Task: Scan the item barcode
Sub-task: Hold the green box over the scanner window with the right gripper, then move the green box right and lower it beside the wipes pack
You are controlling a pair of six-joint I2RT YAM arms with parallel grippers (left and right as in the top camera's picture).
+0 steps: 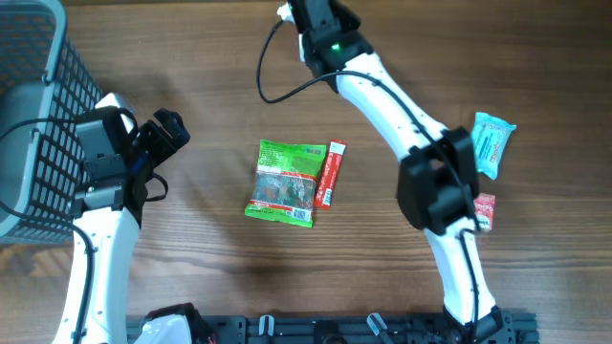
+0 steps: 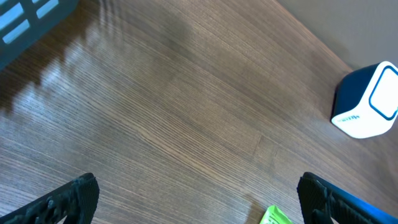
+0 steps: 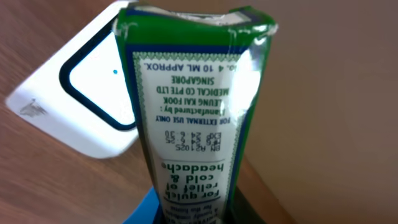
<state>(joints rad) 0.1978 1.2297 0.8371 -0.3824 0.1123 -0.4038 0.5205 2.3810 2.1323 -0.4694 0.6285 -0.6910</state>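
Right claw (image 3: 196, 214) tight on a green box (image 3: 193, 106), seemingly close above the white scanner (image 3: 81, 93); left claw (image 2: 199, 202) wide

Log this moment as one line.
right gripper: shut on box | box: held near scanner | left gripper: open, empty | pouch: on table

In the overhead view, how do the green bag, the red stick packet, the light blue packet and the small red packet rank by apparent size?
1. green bag
2. light blue packet
3. red stick packet, much narrower
4. small red packet, looks smallest, though the right arm hides part of it, so unsure
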